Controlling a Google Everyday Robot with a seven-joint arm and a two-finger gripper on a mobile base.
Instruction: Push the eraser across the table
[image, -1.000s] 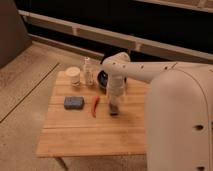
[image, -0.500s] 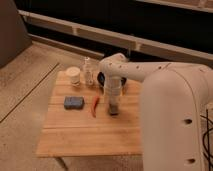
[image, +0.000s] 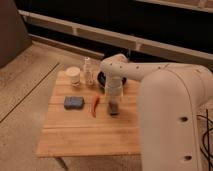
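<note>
On the table: a small rectangular light wooden table (image: 85, 134) with a plank-striped top carries everything in the single camera view. Its right edge is hidden behind the robot's large white shell (image: 172, 115).
Eraser: a small dark grey oblong block (image: 113, 109) lies right of the table's middle, its long side running far to near. A thin orange-red tool (image: 94, 106) is just beside it on the left.
Gripper: the white two-finger gripper (image: 113, 101) points down from the far side, its tip above the eraser's far end.
Gripper state: released or clamped, I cannot tell.
Change: over the last second the white shell has stayed about where it was at the right of the view. The gripper stays over the same spot, and the eraser shows no shift against the orange-red tool.
Meaning: by my judgement the push has not yet carried the eraser anywhere.
Eraser to gripper: the eraser is directly below the tip and slightly nearer the camera. Whether they touch or are just apart, I cannot tell.
Bystanders: a blue rectangular sponge-like pad (image: 73, 102) lies left of the tool. A white cup (image: 73, 75) and a clear bottle (image: 88, 70) stand near the far edge, apart from the eraser.
</note>
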